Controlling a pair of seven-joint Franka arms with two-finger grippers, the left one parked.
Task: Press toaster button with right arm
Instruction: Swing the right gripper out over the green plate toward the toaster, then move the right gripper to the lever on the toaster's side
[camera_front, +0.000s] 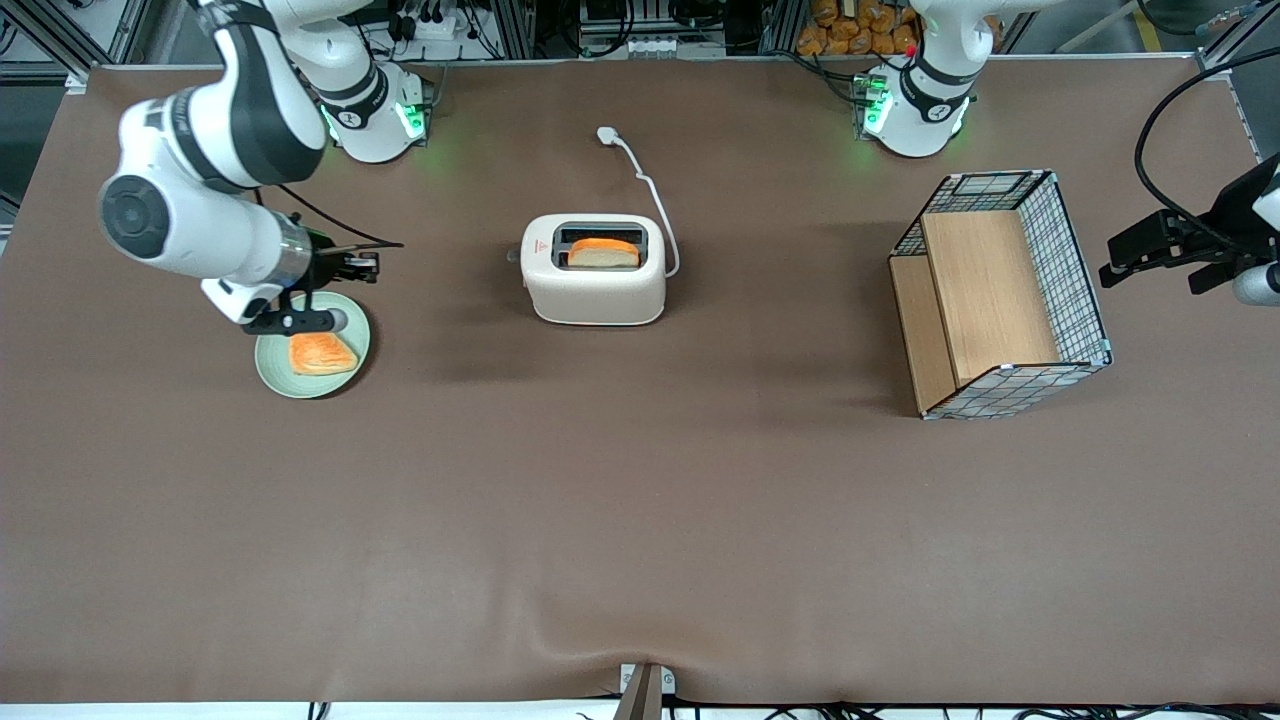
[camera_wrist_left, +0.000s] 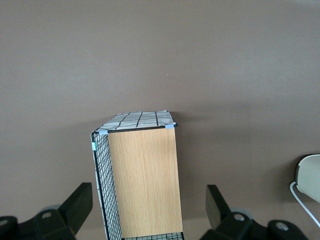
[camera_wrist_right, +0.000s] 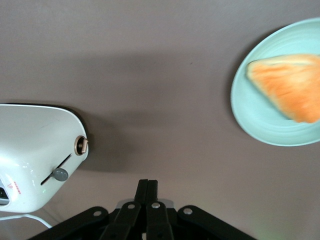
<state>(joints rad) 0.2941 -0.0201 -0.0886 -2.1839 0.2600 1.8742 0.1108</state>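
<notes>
My gripper (camera_wrist_right: 148, 186) hung shut and empty over the plate (camera_front: 270, 372). The button (camera_wrist_right: 60, 174), on the toaster (camera_front: 596, 290), looked stiff: push its top.

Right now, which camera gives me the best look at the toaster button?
The right wrist view: the toaster button shows as a grey knob in its slot on the toaster, with the gripper shut and apart from it. The front view shows only a small nub at the toaster's narrow end. The left wrist view shows no button.
</notes>
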